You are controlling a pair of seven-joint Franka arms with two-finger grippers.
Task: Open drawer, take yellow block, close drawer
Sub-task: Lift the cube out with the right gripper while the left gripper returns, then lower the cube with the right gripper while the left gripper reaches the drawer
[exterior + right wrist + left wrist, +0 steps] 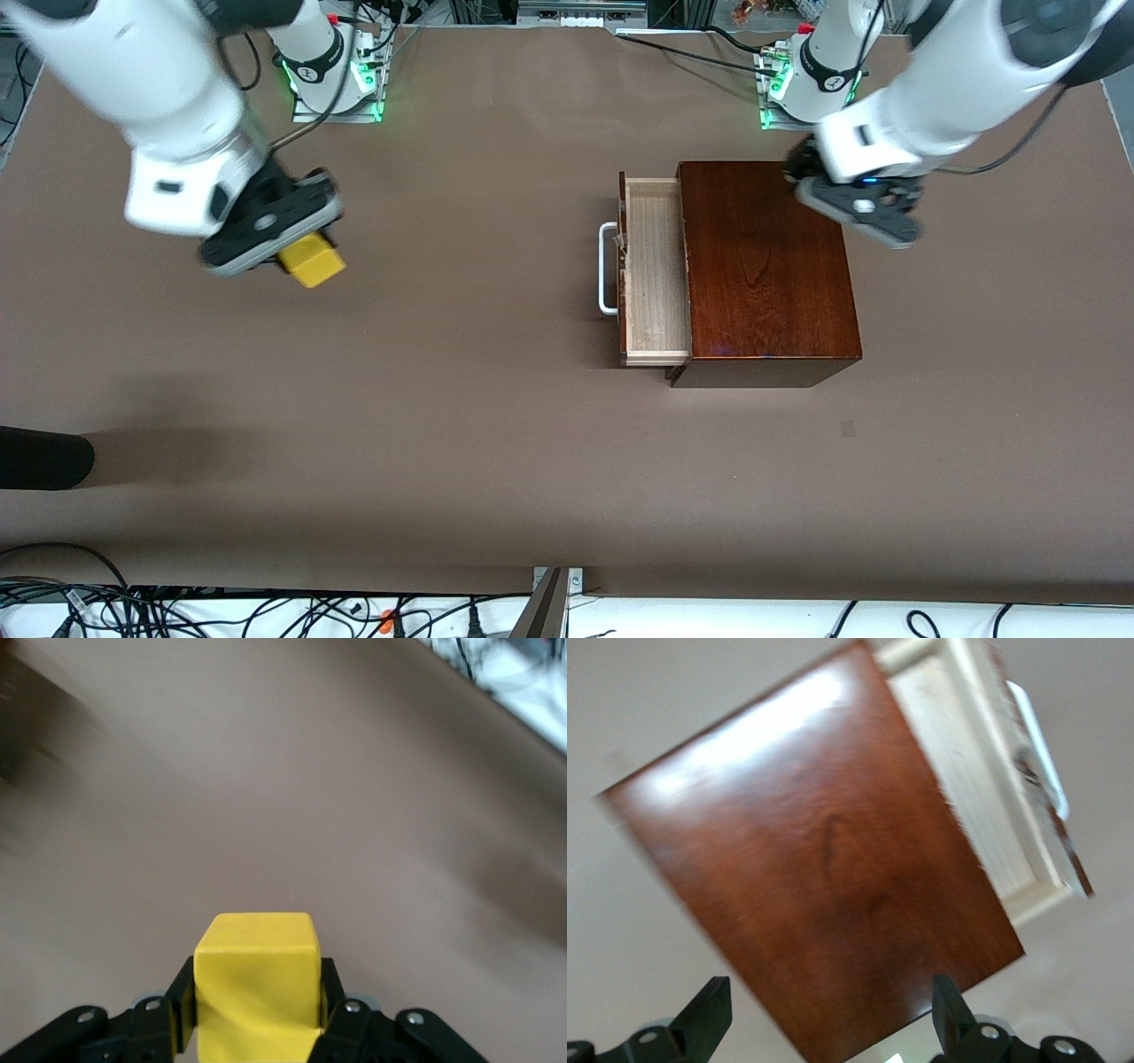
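Observation:
The yellow block (312,260) (257,979) hangs above bare table at the right arm's end, with my right gripper (297,251) (257,997) shut on it, a finger pressed to each side. The drawer (656,270) (970,771) stands pulled out of the dark reddish-brown wooden box (766,266) (824,877). Its pale interior shows nothing inside, and its white handle (608,268) (1036,744) points toward the right arm's end. My left gripper (861,210) (828,1014) hovers open over the box's edge closest to the left arm's base, holding nothing.
A black rounded object (44,456) juts in at the right arm's end of the table, nearer the front camera. Cables (177,611) run along the table's near edge. A small dark mark (848,429) lies on the mat nearer the camera than the box.

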